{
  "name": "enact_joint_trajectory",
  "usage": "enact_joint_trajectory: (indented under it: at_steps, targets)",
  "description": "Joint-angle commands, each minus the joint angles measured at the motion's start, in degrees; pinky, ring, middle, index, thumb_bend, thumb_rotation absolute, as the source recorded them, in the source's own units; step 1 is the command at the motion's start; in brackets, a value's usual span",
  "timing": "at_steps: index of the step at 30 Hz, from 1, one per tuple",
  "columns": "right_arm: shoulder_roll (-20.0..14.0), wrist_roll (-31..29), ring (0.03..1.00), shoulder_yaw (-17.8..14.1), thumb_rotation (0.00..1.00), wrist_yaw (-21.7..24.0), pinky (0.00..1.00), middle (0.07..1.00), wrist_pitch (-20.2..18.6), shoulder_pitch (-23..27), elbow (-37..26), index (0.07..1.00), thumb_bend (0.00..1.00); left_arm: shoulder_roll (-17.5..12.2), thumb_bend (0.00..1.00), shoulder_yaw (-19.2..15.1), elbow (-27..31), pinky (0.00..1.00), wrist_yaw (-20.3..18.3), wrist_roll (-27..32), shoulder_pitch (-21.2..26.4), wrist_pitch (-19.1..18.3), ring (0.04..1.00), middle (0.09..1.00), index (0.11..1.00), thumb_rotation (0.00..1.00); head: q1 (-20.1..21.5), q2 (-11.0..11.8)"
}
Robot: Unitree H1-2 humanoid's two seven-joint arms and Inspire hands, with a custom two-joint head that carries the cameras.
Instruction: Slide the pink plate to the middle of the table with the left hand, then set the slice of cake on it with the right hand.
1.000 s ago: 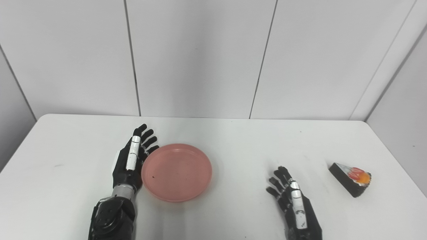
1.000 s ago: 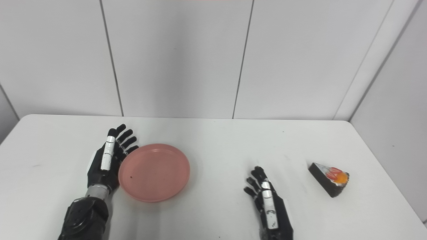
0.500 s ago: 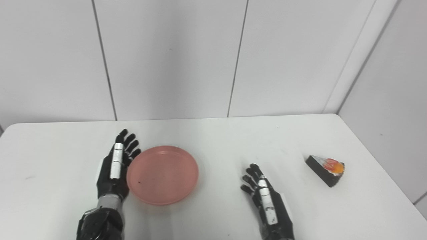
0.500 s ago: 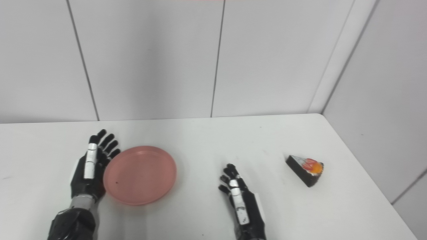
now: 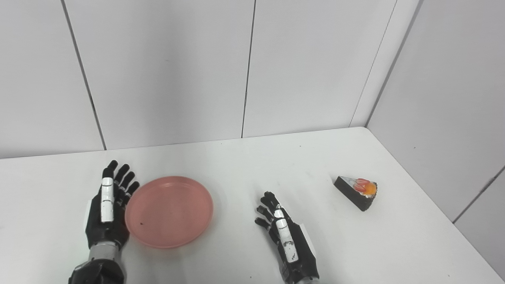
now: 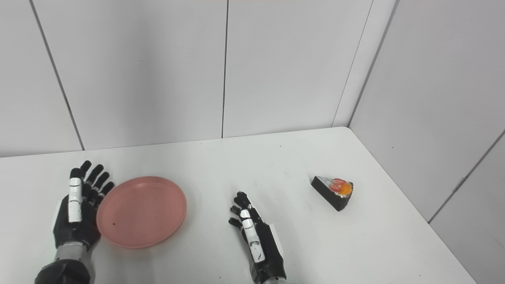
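Observation:
A round pink plate (image 5: 169,211) lies flat on the white table (image 5: 244,165), left of centre, with nothing on it. My left hand (image 5: 106,211) stands edge-on against the plate's left rim, open, fingers straight and pointing away from me. A dark wedge of cake (image 5: 356,192) with red and orange topping sits alone on the right side of the table. My right hand (image 5: 286,238) rests open between plate and cake, fingers spread, well short of the cake (image 6: 333,192) and holding nothing.
White wall panels close off the back, and a side wall (image 5: 442,98) runs along the table's right edge, close behind the cake. The table's front right corner falls away at the picture's lower right.
The whole picture has shifted left, so the camera has turned right. Plate and left hand keep the same contact. The right hand stays open in about the same spot.

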State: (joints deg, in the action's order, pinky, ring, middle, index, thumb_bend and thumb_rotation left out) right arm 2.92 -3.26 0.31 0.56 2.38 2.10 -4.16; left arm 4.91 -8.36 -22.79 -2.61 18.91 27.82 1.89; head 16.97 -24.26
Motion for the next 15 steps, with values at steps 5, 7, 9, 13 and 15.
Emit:
enact_joint_trajectory:
  at_steps: [5,7,9,13,15]
  targets:
    - [-3.3,6.1,0.870,0.2,0.98,-1.0,0.79,0.919,8.6,0.0,2.2,0.925,0.72,1.1,0.71,0.2,-2.6,0.88,0.1,-0.5,-0.1,1.7,0.908,0.909,0.910,0.78,-1.6,0.4]
    - [-4.0,7.0,0.869,-0.2,0.98,-1.4,0.79,0.917,10.2,0.1,1.9,0.921,0.73,1.2,0.72,0.3,-3.9,0.86,0.3,-0.9,0.3,2.8,0.906,0.908,0.909,0.78,-2.4,0.8]
    - [-4.4,6.9,0.870,-0.7,0.99,-1.8,0.79,0.913,10.6,0.4,1.0,0.918,0.75,1.2,0.72,0.4,-4.6,0.86,0.3,-0.9,0.7,3.4,0.910,0.912,0.908,0.78,-2.6,0.8]
    - [-6.2,9.4,0.866,-1.9,1.00,-3.0,0.81,0.883,14.1,1.5,-0.1,0.921,0.73,0.9,0.72,0.2,-5.5,0.86,0.2,-0.7,1.0,3.7,0.913,0.918,0.912,0.78,-2.4,0.9]
    - [-7.3,8.3,0.854,-3.0,1.00,-2.9,0.82,0.857,15.6,2.5,-0.1,0.895,0.75,0.6,0.72,0.5,-5.2,0.86,0.1,-1.0,0.8,3.6,0.916,0.921,0.925,0.80,-2.3,1.1]
